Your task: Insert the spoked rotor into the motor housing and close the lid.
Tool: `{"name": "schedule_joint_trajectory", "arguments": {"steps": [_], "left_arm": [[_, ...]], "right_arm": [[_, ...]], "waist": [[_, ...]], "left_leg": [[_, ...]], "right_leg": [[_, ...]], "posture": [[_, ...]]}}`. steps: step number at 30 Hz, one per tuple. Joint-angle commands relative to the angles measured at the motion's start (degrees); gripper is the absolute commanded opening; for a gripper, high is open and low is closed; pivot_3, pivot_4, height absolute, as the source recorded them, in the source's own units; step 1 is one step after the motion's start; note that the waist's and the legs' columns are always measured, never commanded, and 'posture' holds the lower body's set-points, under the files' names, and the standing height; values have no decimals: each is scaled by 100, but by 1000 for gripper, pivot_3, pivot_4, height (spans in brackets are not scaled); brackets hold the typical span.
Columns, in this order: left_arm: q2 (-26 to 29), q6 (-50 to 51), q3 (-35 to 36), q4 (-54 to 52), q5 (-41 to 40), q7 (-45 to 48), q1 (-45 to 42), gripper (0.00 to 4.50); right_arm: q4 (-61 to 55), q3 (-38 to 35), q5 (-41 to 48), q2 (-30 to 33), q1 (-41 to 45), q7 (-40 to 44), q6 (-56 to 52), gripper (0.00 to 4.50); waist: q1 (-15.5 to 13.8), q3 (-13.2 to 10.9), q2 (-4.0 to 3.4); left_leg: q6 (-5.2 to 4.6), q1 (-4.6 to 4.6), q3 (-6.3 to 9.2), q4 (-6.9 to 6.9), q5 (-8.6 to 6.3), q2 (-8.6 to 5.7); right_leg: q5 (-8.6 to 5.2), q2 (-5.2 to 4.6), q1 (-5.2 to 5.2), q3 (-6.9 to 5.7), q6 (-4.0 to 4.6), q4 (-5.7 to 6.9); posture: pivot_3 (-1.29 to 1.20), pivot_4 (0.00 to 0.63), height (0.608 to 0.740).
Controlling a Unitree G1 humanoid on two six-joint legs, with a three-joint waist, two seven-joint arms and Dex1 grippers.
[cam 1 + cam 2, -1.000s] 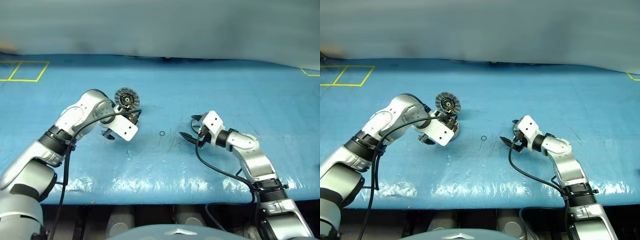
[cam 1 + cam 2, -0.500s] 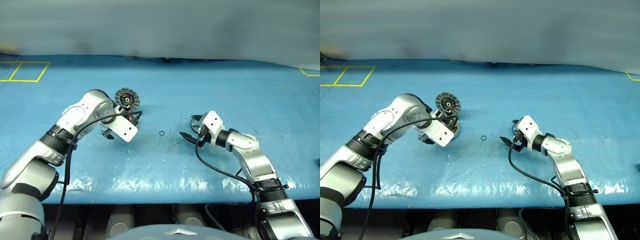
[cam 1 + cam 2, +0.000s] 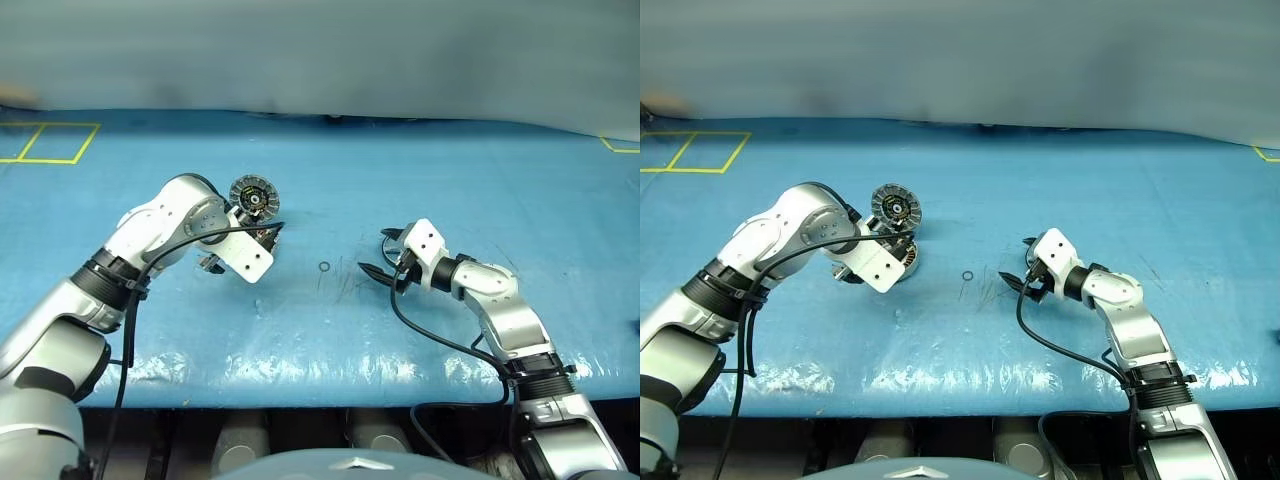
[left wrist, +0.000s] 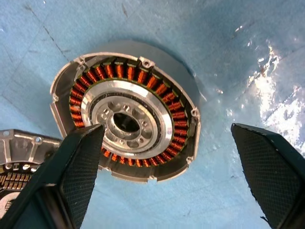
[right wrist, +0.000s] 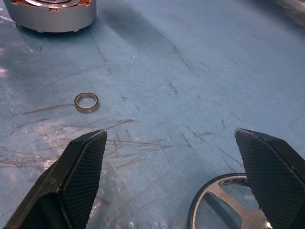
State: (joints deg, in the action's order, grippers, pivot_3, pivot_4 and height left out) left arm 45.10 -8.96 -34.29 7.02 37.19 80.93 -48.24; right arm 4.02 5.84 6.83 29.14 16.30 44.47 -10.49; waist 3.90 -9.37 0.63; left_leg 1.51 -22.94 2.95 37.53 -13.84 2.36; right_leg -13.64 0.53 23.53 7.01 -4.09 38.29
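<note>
Blue plastic sheet (image 3: 330,320) covers the table in the head views; the left gripper (image 3: 240,255) hangs over the motor housing (image 3: 904,255), pointing mostly down, and the lid (image 3: 252,197) lies flat behind it, its dark striped face toward the camera, so the housing is open and ready for a part; a small ring (image 3: 324,267) lies on the sheet between the two arms; the right gripper (image 3: 384,255) sits low, pointing toward the middle.

Left wrist view: the motor housing lies flat with its orange-brown coils in a ring round a silver middle; that middle looks empty, so I think the wheel is not in yet; the two black fingers (image 4: 76,167) are wide apart and hold nothing; a bit of the lid shows by one finger.

Right wrist view: these fingers (image 5: 81,167) are also wide apart with nothing between them; the spoked rotor (image 5: 224,202) lies on the sheet close by them, its dark rim and one silver spoke showing; I think this hand waits there to pick it up; the small ring lies farther off, toward the housing.
</note>
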Motion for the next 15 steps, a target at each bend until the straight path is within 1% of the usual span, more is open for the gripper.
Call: {"name": "schedule_joint_trajectory", "arguments": {"steps": [1, 6, 15], "left_arm": [[86, 41, 194, -227, -4, 33, -27, 4500], [122, 44, 141, -230, -17, 78, 175, 4500], [104, 62, 125, -50, 51, 30, 231, 4500]], "right_arm": [[-94, -53, -7, 51, 125, 25, 84, 4492], [-68, -27, -23, 31, 155, 33, 100, 4492], [-99, -28, -26, 13, 147, 49, 71, 4492]], "waist": [[-1, 0, 0], [5, 0, 0], [-4, 0, 0]], "left_leg": [[0, 0, 0, 0, 0, 0], [0, 0, 0, 0, 0, 0], [0, -1, 0, 5, 0, 0]], "right_leg": [[0, 0, 0, 0, 0, 0], [1, 1, 0, 0, 1, 1], [1, 0, -1, 0, 0, 2]], "posture": [[0, 150, 740], [0, 150, 740], [0, 150, 740]]}}
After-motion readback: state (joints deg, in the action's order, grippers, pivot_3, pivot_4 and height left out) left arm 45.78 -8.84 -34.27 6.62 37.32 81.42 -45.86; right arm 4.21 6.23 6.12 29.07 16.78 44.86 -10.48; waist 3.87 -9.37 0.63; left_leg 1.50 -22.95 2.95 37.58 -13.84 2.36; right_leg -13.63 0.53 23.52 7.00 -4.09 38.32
